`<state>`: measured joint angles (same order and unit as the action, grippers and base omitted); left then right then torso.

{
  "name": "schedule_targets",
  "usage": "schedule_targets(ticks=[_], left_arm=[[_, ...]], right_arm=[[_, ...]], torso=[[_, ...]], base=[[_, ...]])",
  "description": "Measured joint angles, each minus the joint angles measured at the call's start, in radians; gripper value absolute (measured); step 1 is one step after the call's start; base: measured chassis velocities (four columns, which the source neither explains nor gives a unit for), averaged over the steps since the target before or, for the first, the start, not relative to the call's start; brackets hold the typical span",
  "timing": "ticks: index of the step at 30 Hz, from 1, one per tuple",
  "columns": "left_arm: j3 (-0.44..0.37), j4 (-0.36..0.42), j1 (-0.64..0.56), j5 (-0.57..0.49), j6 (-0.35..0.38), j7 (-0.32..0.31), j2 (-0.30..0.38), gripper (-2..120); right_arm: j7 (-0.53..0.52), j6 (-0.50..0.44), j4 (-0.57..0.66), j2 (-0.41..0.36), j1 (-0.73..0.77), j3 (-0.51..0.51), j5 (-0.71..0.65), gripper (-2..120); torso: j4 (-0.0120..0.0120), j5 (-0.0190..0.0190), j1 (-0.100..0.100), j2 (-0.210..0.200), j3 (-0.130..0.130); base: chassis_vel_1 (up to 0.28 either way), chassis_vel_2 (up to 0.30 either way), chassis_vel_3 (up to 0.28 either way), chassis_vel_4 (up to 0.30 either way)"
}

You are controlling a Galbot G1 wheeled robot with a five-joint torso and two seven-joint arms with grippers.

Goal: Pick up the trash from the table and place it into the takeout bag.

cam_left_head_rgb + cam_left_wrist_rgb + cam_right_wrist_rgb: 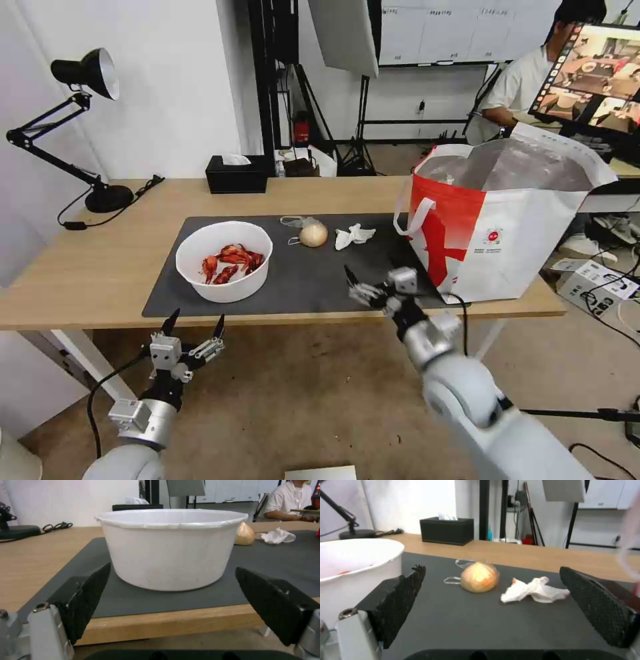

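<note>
three pieces of trash lie on the dark grey mat (313,280), with both grippers empty.
table: the light-wood table (80,267) carries the mat along its near edge.
bowl: the white round bowl (224,261) of red crayfish shells (232,261) stands on the left part of the mat; the left wrist view shows its plain white wall (170,555) close ahead, upright.
ball: the beige ball in clear bag (312,233) rests on the mat to the right of the bowl, apart from it; it also shows in the right wrist view (479,577).
tissue: the crumpled white tissue (353,235) lies just beside the ball, not touching it, between ball and bag (535,590).
takeout bag: the takeout bag (507,220) stands upright at the right end of the table, mouth open, foil lining showing, one white strap handle (415,217) hanging toward the mat.
left gripper: the left gripper (194,325) hangs in front of the table's near edge, below the bowl, fingers (83,600) spread wide and holding nothing.
right gripper: the right gripper (355,283) is over the near right part of the mat, close to the bag's lower corner, fingers (398,600) parted and facing the ball and tissue.
background: a black tissue box (237,175) sits at the table's far edge, and a black desk lamp (70,127) stands at the far left.
</note>
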<state>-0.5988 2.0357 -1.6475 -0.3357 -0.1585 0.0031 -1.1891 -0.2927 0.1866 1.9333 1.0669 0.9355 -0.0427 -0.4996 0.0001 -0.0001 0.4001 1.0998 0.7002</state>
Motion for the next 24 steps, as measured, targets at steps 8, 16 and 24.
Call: schedule_targets(ticks=[8, 16, 24], left_arm=[[0.000, -0.007, 0.001, 0.000, 0.001, 0.000, 0.000, 100], [-0.001, -0.007, 0.006, -0.004, 0.005, -0.001, 0.006, 100], [-0.003, -0.001, -0.001, -0.005, 0.005, -0.002, 0.005, 100]], right_arm=[[-0.211, 0.104, -0.148, 0.089, -0.190, -0.143, -0.064, 100], [-0.457, 0.221, -0.295, 0.207, -0.350, -0.201, -0.137, 100], [-0.613, 0.290, -0.396, 0.298, -0.434, -0.209, -0.196, 100]], torso=[[-0.0001, 0.0000, 0.000, 0.000, 0.000], [0.0000, 0.0000, 0.000, 0.000, 0.000], [0.0000, 0.0000, 0.000, 0.000, 0.000]], base=[[0.000, 0.000, 0.000, 0.000], [0.000, 0.000, 0.000, 0.000], [0.000, 0.000, 0.000, 0.000]])
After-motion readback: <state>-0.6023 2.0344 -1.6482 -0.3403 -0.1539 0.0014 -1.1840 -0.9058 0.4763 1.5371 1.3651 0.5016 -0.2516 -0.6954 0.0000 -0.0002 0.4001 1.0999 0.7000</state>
